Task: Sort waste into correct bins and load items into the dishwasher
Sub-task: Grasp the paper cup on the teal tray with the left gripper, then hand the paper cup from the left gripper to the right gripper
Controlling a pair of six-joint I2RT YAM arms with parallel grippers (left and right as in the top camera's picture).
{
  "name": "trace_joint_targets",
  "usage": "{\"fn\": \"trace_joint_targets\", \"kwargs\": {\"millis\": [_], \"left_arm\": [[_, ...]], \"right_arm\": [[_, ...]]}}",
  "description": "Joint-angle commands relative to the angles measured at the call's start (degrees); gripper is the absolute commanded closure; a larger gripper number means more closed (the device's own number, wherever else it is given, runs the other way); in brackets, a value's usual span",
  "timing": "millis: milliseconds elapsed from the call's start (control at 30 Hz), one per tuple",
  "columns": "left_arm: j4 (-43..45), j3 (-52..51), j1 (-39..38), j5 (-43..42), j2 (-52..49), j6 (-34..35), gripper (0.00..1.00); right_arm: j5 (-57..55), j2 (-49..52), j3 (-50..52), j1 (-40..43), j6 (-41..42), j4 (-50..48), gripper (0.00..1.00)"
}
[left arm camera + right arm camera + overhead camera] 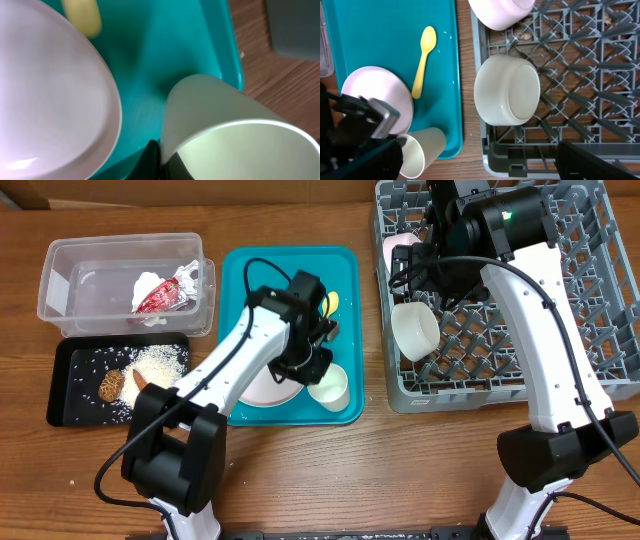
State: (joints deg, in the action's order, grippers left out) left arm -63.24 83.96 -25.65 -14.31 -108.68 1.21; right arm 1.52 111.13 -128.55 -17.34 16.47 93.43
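A cream cup (330, 387) sits tilted at the front right corner of the teal tray (290, 265). My left gripper (318, 370) is shut on its rim, one finger inside and one outside (165, 160). The cup fills the lower right of the left wrist view (225, 130) and also shows in the right wrist view (422, 150). A pink plate (262, 388) (50, 90) (377, 92) and a yellow spoon (330, 304) (82, 17) (423, 60) lie on the tray. My right gripper (418, 278) (480, 160) is open and empty above the left side of the grey dish rack (600, 330).
In the rack, a cream bowl (415, 330) (507, 90) rests mouth down and a pink bowl (400, 248) (500, 12) sits behind it. A clear bin (70, 280) holds a red wrapper (165, 295). A black tray (75, 395) holds food scraps.
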Motion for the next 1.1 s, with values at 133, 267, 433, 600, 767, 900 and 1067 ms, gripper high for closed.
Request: {"fn": "trace_joint_targets", "kwargs": {"millis": [133, 267, 433, 600, 767, 900, 1067], "left_arm": [[-7.26, 17.07, 9.64, -8.28, 0.15, -2.78, 0.96], [-5.84, 19.71, 16.98, -24.11, 0.15, -4.85, 0.96], [-5.33, 19.69, 25.2, -46.66, 0.13, -10.43, 0.96], [-5.99, 19.69, 29.4, -60.89, 0.13, -14.34, 0.96], [-5.9, 19.69, 30.27, -71.04, 0.13, -16.7, 0.96], [-5.75, 19.69, 30.36, -74.1, 0.13, -16.72, 0.96], [-5.09, 19.69, 30.53, -76.28, 0.13, -16.68, 0.96]], "right_arm": [[12.55, 0.11, -0.02, -0.26, -5.07, -4.68, 0.0], [20.31, 0.11, -0.02, -0.26, -8.07, -9.01, 0.0], [33.33, 0.13, -0.02, -0.26, -12.52, -16.79, 0.01], [46.36, 0.13, 0.0, -0.26, -18.32, -24.15, 0.01], [54.01, 0.85, 0.0, -0.26, -23.63, -25.2, 0.03], [64.13, 2.62, 0.48, -0.26, -31.36, -24.76, 0.03], [73.75, 5.44, 1.6, -0.26, -36.5, -25.09, 0.03]]}}
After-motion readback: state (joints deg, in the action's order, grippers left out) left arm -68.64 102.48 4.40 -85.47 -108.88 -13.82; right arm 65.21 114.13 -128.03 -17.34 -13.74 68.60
